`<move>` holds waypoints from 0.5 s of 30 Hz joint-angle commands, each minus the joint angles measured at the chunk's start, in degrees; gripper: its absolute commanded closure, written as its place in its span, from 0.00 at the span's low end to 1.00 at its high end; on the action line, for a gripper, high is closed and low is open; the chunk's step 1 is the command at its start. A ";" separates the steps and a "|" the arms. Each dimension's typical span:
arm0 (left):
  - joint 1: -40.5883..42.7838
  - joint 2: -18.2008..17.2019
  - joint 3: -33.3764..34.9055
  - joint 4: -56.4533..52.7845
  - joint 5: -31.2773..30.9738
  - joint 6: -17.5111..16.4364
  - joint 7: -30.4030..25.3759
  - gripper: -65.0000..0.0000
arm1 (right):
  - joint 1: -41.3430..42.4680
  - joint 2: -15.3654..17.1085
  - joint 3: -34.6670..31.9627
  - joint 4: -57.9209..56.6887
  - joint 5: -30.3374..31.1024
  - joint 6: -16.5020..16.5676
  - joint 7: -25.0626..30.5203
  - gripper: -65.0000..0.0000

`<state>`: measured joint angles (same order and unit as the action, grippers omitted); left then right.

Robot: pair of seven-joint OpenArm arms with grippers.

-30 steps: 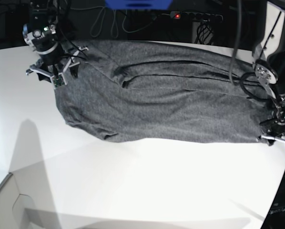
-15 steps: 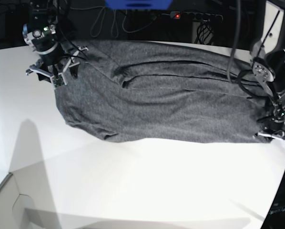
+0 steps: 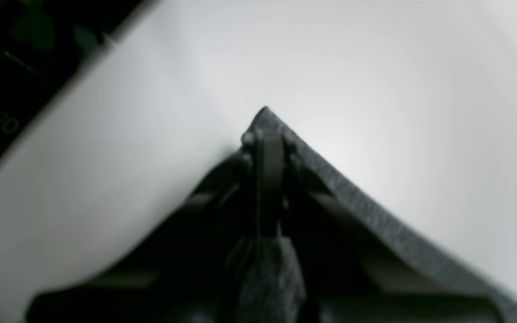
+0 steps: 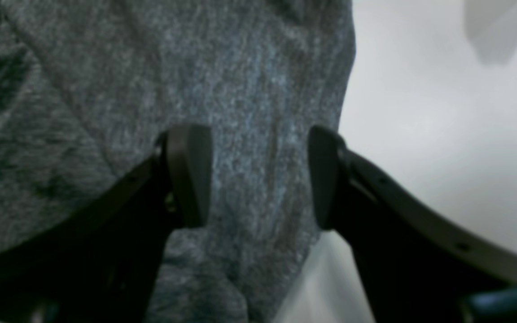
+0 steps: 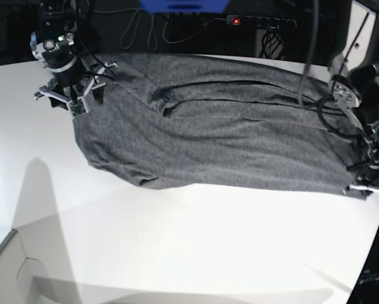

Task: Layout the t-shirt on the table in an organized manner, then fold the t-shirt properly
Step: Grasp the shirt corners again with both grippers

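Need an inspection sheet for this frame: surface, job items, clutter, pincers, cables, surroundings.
Surface: white table, bare in front of the cloth; shadows only.
Job's things: grey t-shirt spread lengthwise, creased through the middle, not yet folded.
Clutter: nothing seen.
Pincers: left pincer shut on a corner of the t-shirt at the table's edge; right pincer open, over the cloth at the shirt's opposite end, fingers apart with fabric between them.
Cables: black cable hangs down beside the left arm; loose leads behind the table.
Surroundings: dark background, power strip with a red light, blue object at the top edge.
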<state>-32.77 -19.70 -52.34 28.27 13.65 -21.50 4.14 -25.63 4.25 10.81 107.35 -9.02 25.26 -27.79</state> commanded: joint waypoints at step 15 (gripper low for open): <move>13.74 8.67 0.25 39.55 -10.27 -8.61 16.91 1.00 | 0.00 0.01 0.31 1.35 0.18 -0.42 1.55 0.47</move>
<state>-17.69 -10.09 -52.07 66.85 4.19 -30.02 22.44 -25.63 3.95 10.87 107.39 -9.17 25.23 -27.62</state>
